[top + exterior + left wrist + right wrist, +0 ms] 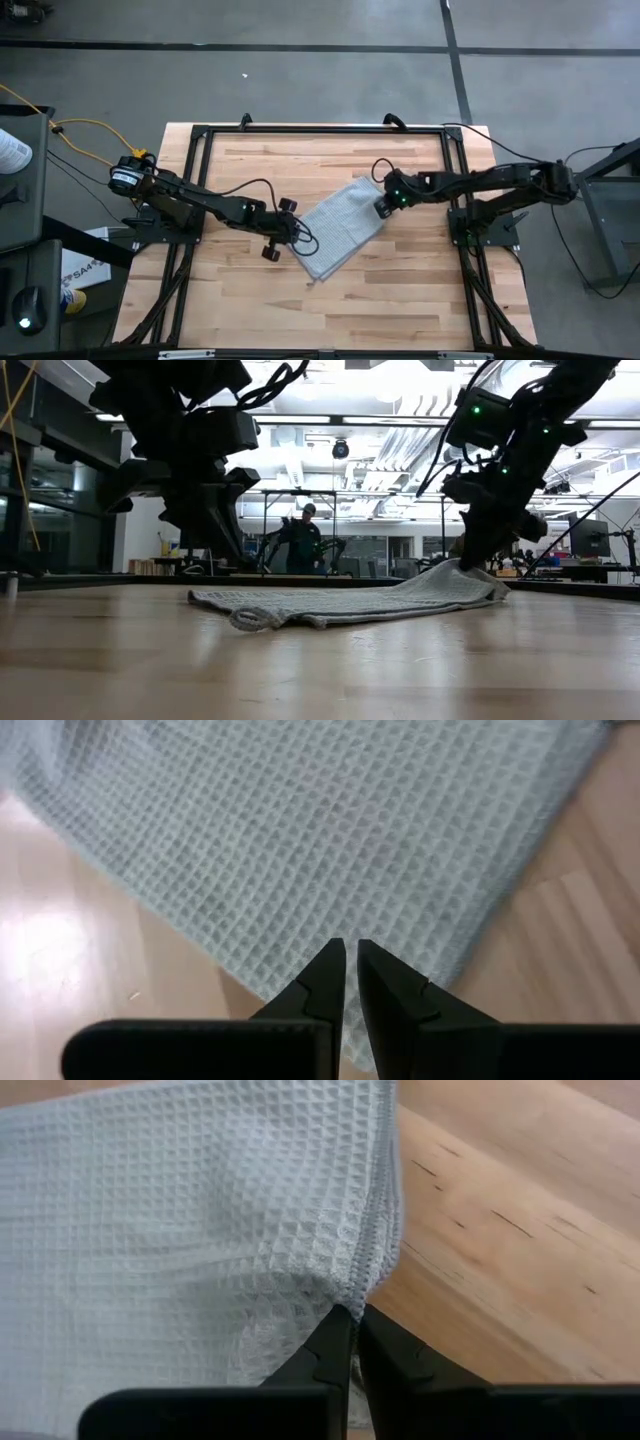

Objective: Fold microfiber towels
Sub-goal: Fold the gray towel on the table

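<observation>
- Closest to me, my right gripper has its fingers pinched together on the hemmed edge of the towel; the cloth puckers into a small peak where I bite it.
- My left gripper also has its fingers nearly together, tips over the towel's near edge. I cannot tell whether any cloth sits between them or whether they only rest above it.
- From above, the towel lies slanted near the middle of the wooden table, already doubled into a long shape, with my left gripper at its one side and my right gripper at the opposite corner.
- From table height, the towel lies mostly flat, rising only where my right gripper lifts its corner; a rolled lump sits at the near edge.
- Risk, as I judge it: my right hold is on the very hem, so a quick pull could slip the cloth out and drop the fold.
- If my left fingers hold nothing, the whole towel may drag across the wood instead of folding.
- That rolled lump could get trapped inside the next fold and leave it uneven.
- Far beyond the table, a person stands in the room, well apart from my arms.
</observation>
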Controlling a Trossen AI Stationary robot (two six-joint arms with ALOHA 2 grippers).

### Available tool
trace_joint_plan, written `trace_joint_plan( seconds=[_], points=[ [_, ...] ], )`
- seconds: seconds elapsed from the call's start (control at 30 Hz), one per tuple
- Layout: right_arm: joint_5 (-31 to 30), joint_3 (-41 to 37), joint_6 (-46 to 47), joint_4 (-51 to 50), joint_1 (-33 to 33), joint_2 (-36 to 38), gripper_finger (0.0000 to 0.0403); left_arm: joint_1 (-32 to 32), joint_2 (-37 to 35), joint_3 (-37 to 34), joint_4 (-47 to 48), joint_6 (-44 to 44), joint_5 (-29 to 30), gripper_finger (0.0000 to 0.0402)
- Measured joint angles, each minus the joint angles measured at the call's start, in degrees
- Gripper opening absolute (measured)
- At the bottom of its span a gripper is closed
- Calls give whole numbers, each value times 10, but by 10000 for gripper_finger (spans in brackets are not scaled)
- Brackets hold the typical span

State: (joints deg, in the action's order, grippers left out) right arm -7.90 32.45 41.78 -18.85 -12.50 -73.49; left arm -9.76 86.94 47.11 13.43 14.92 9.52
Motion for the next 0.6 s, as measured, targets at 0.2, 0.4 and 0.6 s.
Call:
trace_joint_plan(
  seconds=[0.2, 0.4, 0.6],
  points=[
    [47, 0, -33, 31, -26, 0, 12, 0, 0, 0, 0, -3, -15, 31],
    [55, 0, -44, -3, -30, 0, 34, 0, 0, 0, 1, -4, -15, 31],
    [38, 0, -39, -56, -30, 0, 88, 0, 0, 0, 2, -4, -15, 31]
  ],
)
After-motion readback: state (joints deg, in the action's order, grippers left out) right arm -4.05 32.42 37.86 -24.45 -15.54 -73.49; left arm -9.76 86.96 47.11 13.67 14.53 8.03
